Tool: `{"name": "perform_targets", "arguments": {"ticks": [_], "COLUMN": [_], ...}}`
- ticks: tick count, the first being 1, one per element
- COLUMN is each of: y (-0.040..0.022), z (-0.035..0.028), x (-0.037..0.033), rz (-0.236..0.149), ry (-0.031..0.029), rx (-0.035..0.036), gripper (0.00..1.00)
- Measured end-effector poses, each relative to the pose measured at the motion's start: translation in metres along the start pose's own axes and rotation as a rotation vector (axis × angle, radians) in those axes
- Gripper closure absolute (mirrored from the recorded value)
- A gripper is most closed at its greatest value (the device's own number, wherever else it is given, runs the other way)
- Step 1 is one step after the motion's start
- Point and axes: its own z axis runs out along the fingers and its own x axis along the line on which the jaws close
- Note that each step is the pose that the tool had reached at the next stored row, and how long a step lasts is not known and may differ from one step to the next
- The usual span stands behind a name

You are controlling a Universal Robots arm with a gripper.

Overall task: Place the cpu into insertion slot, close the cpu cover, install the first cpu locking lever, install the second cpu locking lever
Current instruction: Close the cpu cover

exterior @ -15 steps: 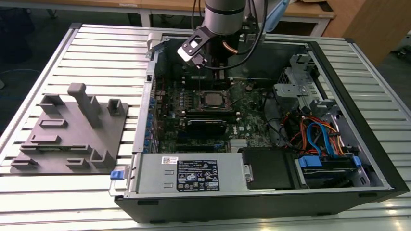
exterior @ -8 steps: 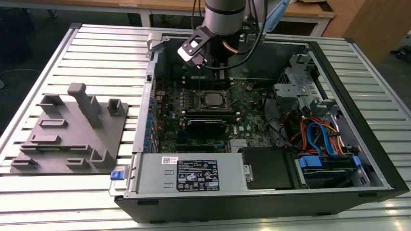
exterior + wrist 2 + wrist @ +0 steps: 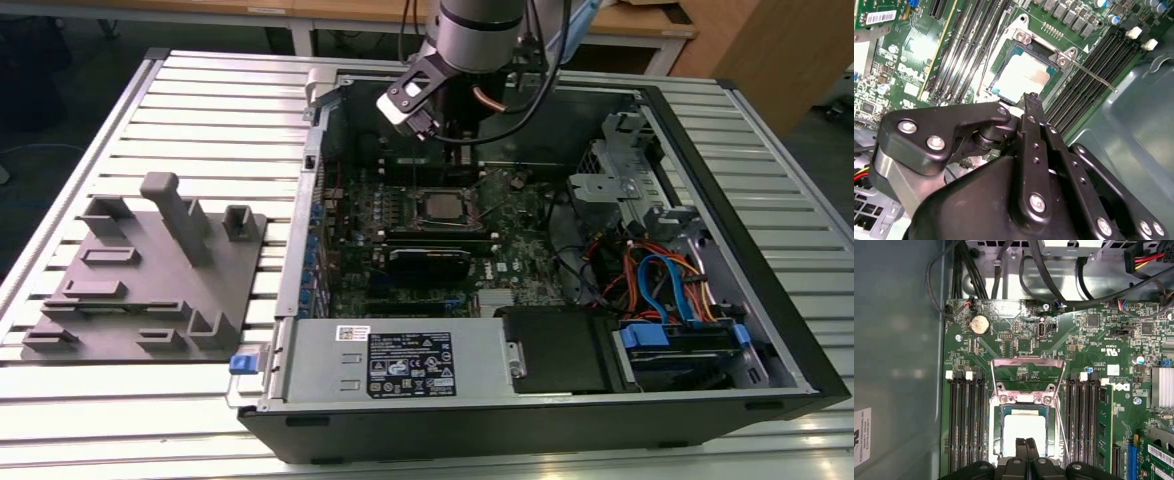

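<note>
The claw (image 3: pixel 1030 100), fingers together, hangs over the seated cpu (image 3: pixel 1023 75).

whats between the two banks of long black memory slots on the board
The insertion slot, with the cpu seated in it, as the first wrist view shows; the end effector overlaps the cpu's edge there.

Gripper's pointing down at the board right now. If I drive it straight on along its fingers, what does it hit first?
Most likely the cpu, on its metal top near the edge where the cpu cover frames it. The gripper points right at that spot, though the gap between them is hard to judge.
</note>
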Motion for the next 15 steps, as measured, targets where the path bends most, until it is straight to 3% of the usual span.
{"name": "perform_targets", "arguments": {"ticks": [8,15], "y": [0.0000,0.0000], "z": [-0.0012,-0.0079], "x": [0.0001,0.0002], "rz": [0.000,0.000], "ry": [-0.0001,-0.0018], "rx": [0.0004,0.0003], "gripper": [0.90,0.90]}}
